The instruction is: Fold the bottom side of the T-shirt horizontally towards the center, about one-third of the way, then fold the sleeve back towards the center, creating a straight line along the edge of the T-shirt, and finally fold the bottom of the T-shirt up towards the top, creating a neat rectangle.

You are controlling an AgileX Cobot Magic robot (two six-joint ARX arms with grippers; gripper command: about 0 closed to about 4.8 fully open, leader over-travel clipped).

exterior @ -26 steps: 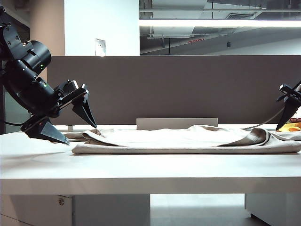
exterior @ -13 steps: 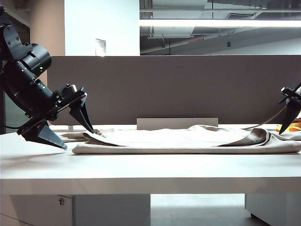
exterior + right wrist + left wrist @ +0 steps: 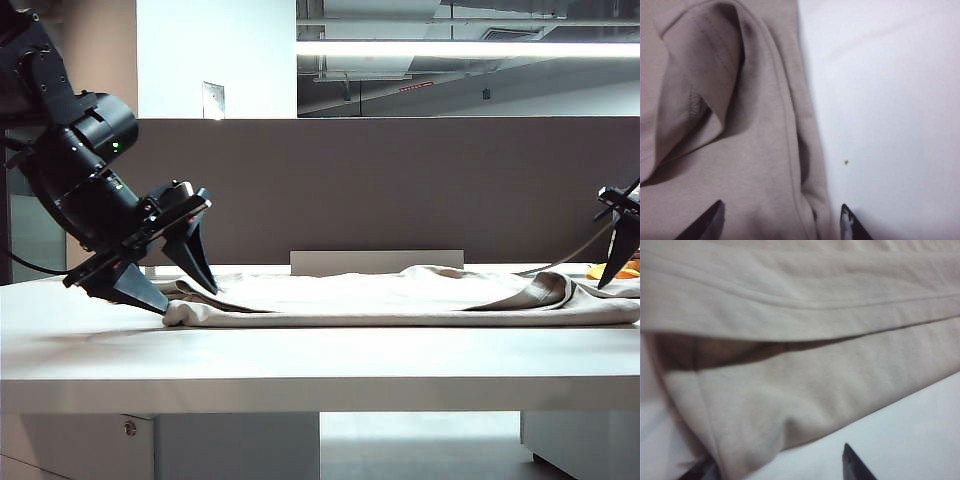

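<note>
Left claw (image 3: 185, 290) straddling the T-shirt (image 3: 400, 298) corner, jaws spread

Right claw (image 3: 780, 220) spread over the other end, nothing pinched yet. Risk imo: grabs just the top layer, fold goes crooked on the tabletop (image 3: 300, 360).

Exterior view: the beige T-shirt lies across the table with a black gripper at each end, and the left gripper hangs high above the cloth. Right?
Not quite. The left gripper is not high above: its fingers straddle the T-shirt end at the table surface, as the exterior view shows. The right gripper is at the other end.
</note>
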